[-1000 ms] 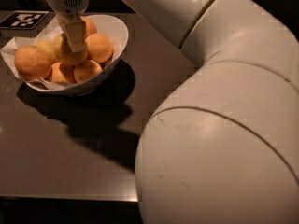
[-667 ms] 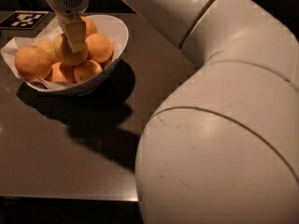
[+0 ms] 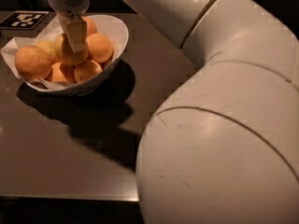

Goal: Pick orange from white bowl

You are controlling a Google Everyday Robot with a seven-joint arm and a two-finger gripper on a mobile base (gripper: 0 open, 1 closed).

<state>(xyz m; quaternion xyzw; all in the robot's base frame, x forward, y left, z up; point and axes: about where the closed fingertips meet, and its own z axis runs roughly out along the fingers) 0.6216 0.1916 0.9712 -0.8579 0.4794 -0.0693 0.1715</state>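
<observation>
In the white bowl (image 3: 117, 34), hand (image 3: 77, 43) against the middle orange (image 3: 65, 56).

No words or numbers are legible. A square black-and-white pattern tag (image 3: 23, 19) lies on the dark table (image 3: 70, 171) behind the glossy white bowl (image 3: 120, 34), where the beige gripper (image 3: 78, 46) sits among the oranges (image 3: 99, 47).

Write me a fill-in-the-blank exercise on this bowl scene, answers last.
The round oranges lie inside a wide, glossy ____ bowl. The white arm's gripper reaches into that bowl from ____. The black-and-white square marker lies on the dark ____.
Answers: white; above; table.
</observation>
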